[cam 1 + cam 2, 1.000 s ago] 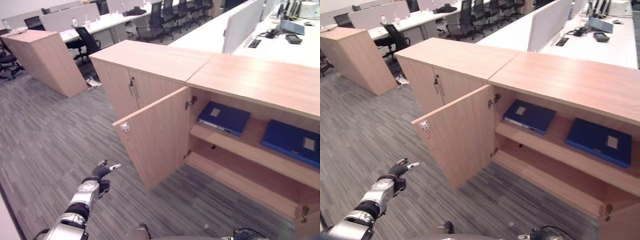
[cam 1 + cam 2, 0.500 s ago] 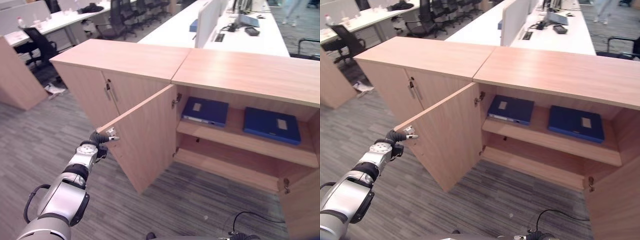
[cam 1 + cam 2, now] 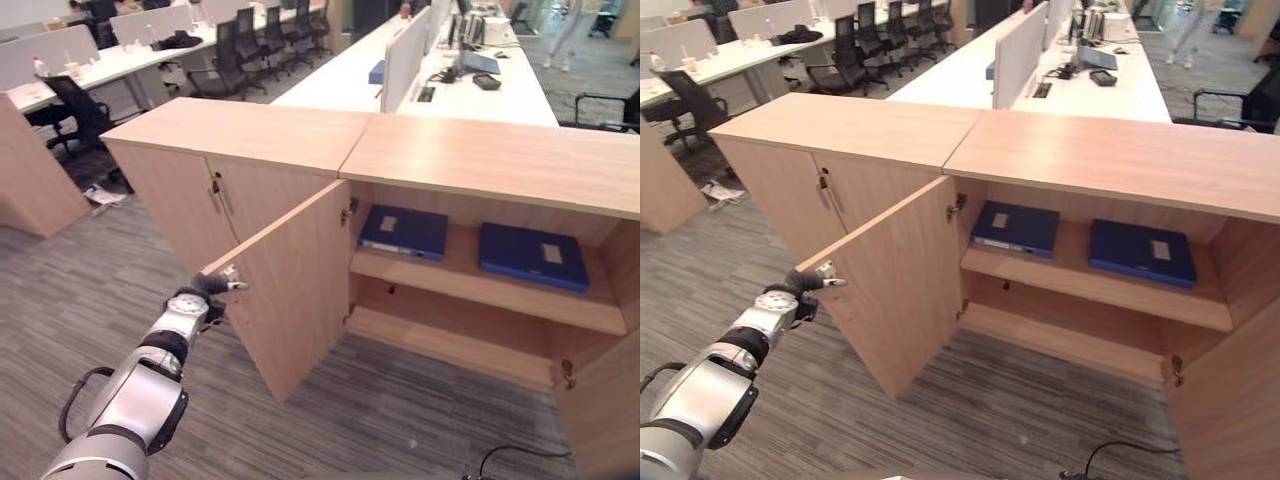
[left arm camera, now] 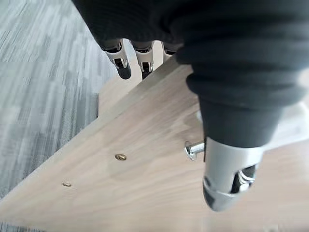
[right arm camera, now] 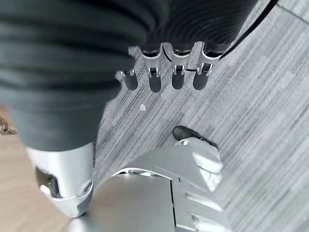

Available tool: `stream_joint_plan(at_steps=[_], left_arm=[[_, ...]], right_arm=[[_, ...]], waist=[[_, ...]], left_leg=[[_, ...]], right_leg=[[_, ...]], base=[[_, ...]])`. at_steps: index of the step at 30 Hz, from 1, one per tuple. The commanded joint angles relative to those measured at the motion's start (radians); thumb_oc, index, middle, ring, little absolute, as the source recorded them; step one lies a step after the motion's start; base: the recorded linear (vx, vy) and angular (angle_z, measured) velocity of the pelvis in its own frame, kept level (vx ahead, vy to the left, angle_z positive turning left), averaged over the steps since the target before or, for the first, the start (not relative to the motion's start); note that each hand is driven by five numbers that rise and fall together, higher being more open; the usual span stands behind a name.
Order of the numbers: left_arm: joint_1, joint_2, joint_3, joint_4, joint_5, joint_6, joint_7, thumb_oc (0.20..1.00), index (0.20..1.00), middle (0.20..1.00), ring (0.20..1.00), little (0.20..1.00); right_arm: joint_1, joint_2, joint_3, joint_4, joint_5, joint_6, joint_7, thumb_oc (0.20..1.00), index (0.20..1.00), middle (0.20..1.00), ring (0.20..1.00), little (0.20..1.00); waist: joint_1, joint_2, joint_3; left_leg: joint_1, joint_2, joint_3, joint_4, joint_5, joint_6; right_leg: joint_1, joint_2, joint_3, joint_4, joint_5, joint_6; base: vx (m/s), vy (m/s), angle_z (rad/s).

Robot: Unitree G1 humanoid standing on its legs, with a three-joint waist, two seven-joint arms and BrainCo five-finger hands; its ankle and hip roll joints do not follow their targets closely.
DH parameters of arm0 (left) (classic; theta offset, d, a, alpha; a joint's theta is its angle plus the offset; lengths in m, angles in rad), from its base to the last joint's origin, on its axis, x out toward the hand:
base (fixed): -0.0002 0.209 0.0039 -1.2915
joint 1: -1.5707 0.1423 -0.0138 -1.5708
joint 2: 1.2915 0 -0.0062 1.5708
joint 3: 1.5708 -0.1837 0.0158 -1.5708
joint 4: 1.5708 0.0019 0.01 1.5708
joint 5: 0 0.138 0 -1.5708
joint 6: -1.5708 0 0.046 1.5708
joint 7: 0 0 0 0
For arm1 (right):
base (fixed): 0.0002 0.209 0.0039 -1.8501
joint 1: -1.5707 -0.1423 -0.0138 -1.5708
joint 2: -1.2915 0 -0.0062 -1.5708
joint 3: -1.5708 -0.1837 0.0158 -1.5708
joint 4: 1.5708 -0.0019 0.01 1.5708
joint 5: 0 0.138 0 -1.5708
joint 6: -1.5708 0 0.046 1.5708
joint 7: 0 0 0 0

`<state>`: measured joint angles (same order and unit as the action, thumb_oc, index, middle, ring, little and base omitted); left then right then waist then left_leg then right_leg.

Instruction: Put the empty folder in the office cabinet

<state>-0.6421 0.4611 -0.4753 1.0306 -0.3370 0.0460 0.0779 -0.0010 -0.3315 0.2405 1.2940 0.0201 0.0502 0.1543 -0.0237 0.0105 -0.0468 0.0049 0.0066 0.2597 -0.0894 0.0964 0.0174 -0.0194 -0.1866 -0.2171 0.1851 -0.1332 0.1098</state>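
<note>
left hand (image 3: 205,292) is on the free edge of the open cabinet door (image 3: 290,285), fingers open beyond it and thumb on the face, presumably to swing it shut, since both blue folders (image 3: 404,230) already lie on the upper shelf (image 3: 470,285) at about 2 o'clock, while the right hand (image 5: 164,72) hangs relaxed over the floor (image 5: 260,121).

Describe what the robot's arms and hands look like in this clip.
The left arm is built of rounded silver-grey segments joined by black bands. The left hand has a dark ribbed cover over its back and wrist, with silver fingers ending in dark tips and a silver thumb. The right hand has the same look: dark ribbed cover, silver dark-tipped fingers, silver thumb.
</note>
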Motion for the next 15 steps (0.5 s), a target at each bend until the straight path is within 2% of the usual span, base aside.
stream_joint_plan(at_steps=[1, 2, 4, 9, 12, 15], left_arm=[[-0.155, -0.193, -0.042, -0.225, 0.020, -0.105, -0.061, 1.000, 1.000, 1.000, 1.000, 1.000], [-0.131, -0.208, -0.059, -0.310, 0.006, -0.106, -0.074, 1.000, 1.000, 1.000, 1.000, 1.000], [-0.046, -0.252, -0.098, -0.483, -0.109, -0.102, -0.134, 1.000, 1.000, 1.000, 1.000, 1.000], [0.102, -0.240, -0.223, -0.918, -0.410, -0.043, -0.274, 1.000, 1.000, 1.000, 1.000, 1.000], [0.110, -0.231, -0.260, -1.051, -0.517, -0.041, -0.278, 1.000, 1.000, 1.000, 1.000, 1.000], [0.096, -0.226, -0.287, -1.131, -0.564, -0.044, -0.277, 1.000, 1.000, 1.000, 1.000, 1.000]], right_arm=[[-0.031, 0.044, 0.041, 0.037, 0.045, -0.012, -0.011, 1.000, 1.000, 1.000, 1.000, 1.000], [-0.034, 0.050, 0.040, 0.035, 0.049, -0.013, -0.014, 1.000, 1.000, 1.000, 1.000, 1.000], [-0.051, 0.070, 0.037, 0.034, 0.055, -0.018, -0.022, 1.000, 1.000, 1.000, 1.000, 1.000], [-0.080, 0.112, 0.052, 0.052, 0.057, -0.024, -0.016, 1.000, 1.000, 1.000, 1.000, 1.000], [-0.089, 0.126, 0.073, 0.073, 0.055, -0.033, -0.014, 1.000, 1.000, 1.000, 1.000, 1.000], [-0.090, 0.135, 0.093, 0.079, 0.056, -0.041, -0.015, 1.000, 1.000, 1.000, 1.000, 1.000]], waist=[[-0.075, -0.037, -0.014], [-0.072, -0.037, -0.014], [-0.065, -0.039, -0.009], [-0.049, -0.039, 0.002], [-0.043, -0.042, 0.010], [-0.042, -0.045, 0.014]], left_leg=[[-0.044, -0.026, -0.039, 0.002, -0.046, 0.014], [-0.047, -0.027, -0.042, 0.002, -0.046, 0.015], [-0.049, -0.032, -0.050, 0.003, -0.050, 0.019], [-0.044, -0.038, -0.060, 0.002, -0.056, 0.023], [-0.040, -0.041, -0.063, 0.002, -0.060, 0.024], [-0.040, -0.041, -0.063, 0.002, -0.060, 0.024]], right_leg=[[0.053, -0.085, -0.057, -0.080, 0.128, 0.083], [0.052, -0.085, -0.062, -0.082, 0.129, 0.082], [0.054, -0.087, -0.069, -0.078, 0.130, 0.084], [0.060, -0.095, -0.082, -0.069, 0.135, 0.087], [0.066, -0.097, -0.087, -0.068, 0.133, 0.089], [0.069, -0.093, -0.088, -0.071, 0.132, 0.086]], base=[[-0.03, -0.006, 0.19], [-0.03, -0.007, 0.23], [-0.02, -0.013, 0.25], [0.00, -0.012, 0.00], [-0.01, -0.019, -0.19], [-0.03, -0.033, -0.08]])
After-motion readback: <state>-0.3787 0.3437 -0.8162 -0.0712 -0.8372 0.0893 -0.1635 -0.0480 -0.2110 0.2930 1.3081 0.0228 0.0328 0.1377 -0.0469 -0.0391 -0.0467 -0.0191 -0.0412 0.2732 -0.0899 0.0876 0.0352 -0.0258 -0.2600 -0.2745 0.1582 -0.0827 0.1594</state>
